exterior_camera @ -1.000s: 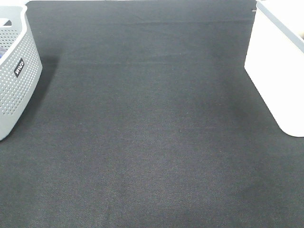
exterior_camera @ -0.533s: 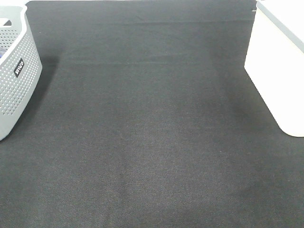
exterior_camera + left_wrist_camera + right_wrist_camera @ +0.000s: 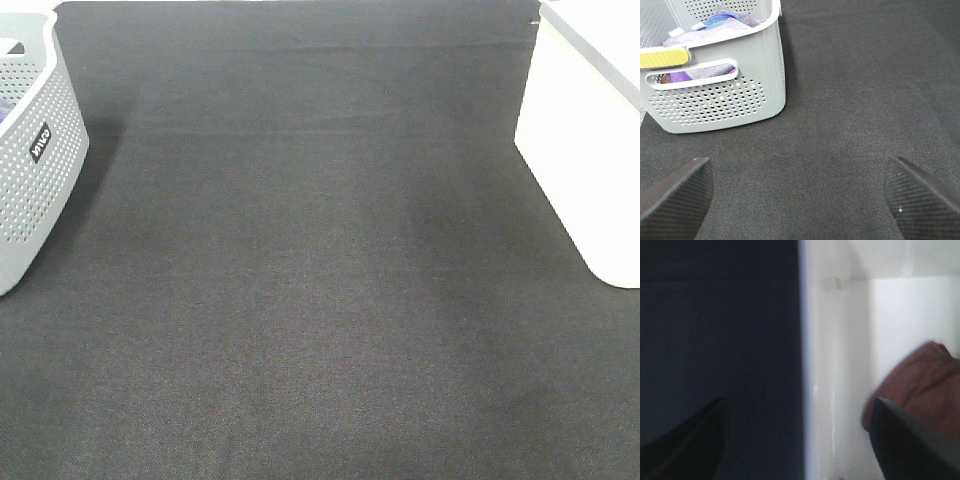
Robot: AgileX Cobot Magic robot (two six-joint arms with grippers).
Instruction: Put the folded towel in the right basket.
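Folded towel (image 3: 920, 385), reddish-brown, lies inside the white basket (image 3: 835, 365) per right wrist cam (blurry). The right gripper (image 3: 797, 440) has its fingers spread wide w/ nothing held; the basket wall shows btwn them.

Exterior high: black woven cloth (image 3: 320, 280) fills the frame. The grey perforated basket (image 3: 35, 190) is at the left edge and the white basket (image 3: 580, 150) at the upper right, well apart.

Left wrist cam: left gripper (image 3: 797, 195) over the cloth near the grey perforated basket (image 3: 715, 100), fingers wide apart, empty. That basket holds purple, blue and grey clothes (image 3: 722, 17), w/ a yellow tag (image 3: 665, 57) on its rim.
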